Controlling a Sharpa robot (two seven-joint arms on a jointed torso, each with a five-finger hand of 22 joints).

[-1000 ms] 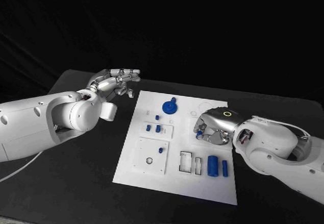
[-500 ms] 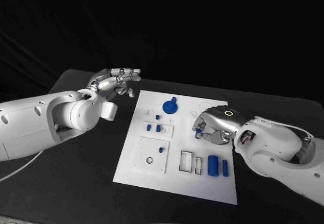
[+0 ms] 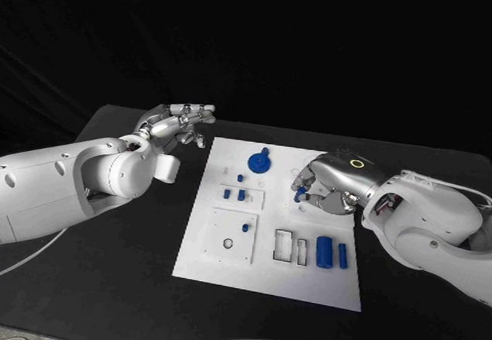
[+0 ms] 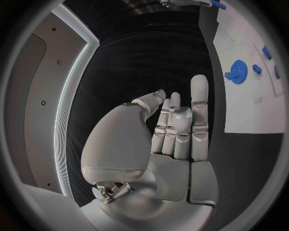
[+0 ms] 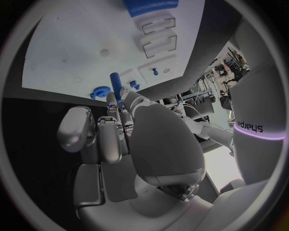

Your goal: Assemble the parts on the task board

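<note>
A blue peg [image 3: 299, 194] is pinched by the right hand [image 3: 326, 186] over the task board [image 3: 264, 276]; left hand [image 3: 180, 124] is held empty, fingers apart.

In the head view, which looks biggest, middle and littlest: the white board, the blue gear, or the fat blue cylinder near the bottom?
1. White rectangular task board, biggest by far.
2. Round blue gear and thick blue cylinder: these look about alike in size, the gear wider, the cylinder longer, so I will not rank them.
</note>
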